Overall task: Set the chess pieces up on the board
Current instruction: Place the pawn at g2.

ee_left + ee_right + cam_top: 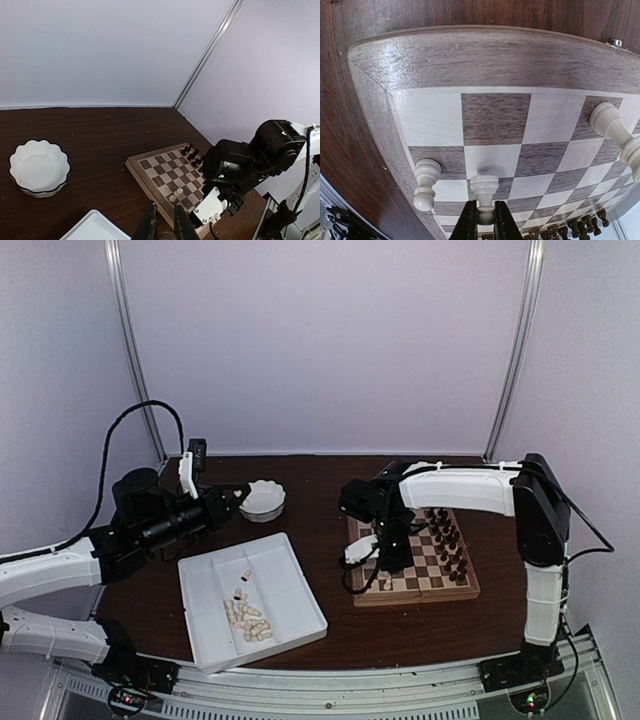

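The right wrist view shows the right tool (pixel 485 209) pinching a cream pawn (pixel 485 189) over the board (pixel 470 55); the left tool (pixel 165 214) is closed.

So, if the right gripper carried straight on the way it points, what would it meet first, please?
The right gripper would meet the board: the cream piece it grips would land first, probably on the light square showing its shadow. The gap left is hard to judge.

One board (pixel 430 592), one tray (pixel 290 590), one bowl (pixel 264 500). One cream piece sits at the right gripper's (pixel 481 215) tips. The tray's heap and the dark pieces (pixel 450 540) are too bunched to count.
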You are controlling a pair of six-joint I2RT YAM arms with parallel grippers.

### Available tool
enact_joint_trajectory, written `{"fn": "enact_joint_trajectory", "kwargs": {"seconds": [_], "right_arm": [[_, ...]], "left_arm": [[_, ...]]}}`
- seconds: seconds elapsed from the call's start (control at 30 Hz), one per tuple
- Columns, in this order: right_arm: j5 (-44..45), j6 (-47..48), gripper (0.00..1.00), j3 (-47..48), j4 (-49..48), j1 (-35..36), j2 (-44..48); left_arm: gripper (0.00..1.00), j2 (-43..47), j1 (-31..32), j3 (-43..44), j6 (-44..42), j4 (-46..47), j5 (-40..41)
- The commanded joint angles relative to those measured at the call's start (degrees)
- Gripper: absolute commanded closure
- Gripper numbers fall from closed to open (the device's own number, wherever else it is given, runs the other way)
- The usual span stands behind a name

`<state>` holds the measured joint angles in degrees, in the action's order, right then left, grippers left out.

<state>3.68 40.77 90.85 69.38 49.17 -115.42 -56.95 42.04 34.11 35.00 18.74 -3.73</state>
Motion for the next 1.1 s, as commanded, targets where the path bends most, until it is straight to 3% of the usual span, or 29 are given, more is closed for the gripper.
{"fn": "enact_joint_trajectory", "kwargs": {"seconds": [0.0, 0.73, 0.83, 1.07], "right_arm": [[0.53, 0.62, 0.94, 1.55, -0.26, 0.40, -1.04], [0.80, 0.09, 0.74, 1.84, -1.20, 1.11, -1.53], [0.75, 0.03, 0.75, 1.73, -1.34, 1.11, -1.52], [-0.54, -0.26, 0.88, 2.35, -1.14, 1.13, -1.64]], "left_arm": [[0.88, 0.00, -0.38, 0.61, -0.38, 1.91, -0.52], [0.87, -0.18, -0.39, 0.35, 0.28, 1.84, -1.03], [0.88, -0.23, -0.38, 0.31, 0.32, 1.83, -1.06], [0.88, -0.68, -0.38, 0.34, 0.49, 2.21, -1.30]]}}
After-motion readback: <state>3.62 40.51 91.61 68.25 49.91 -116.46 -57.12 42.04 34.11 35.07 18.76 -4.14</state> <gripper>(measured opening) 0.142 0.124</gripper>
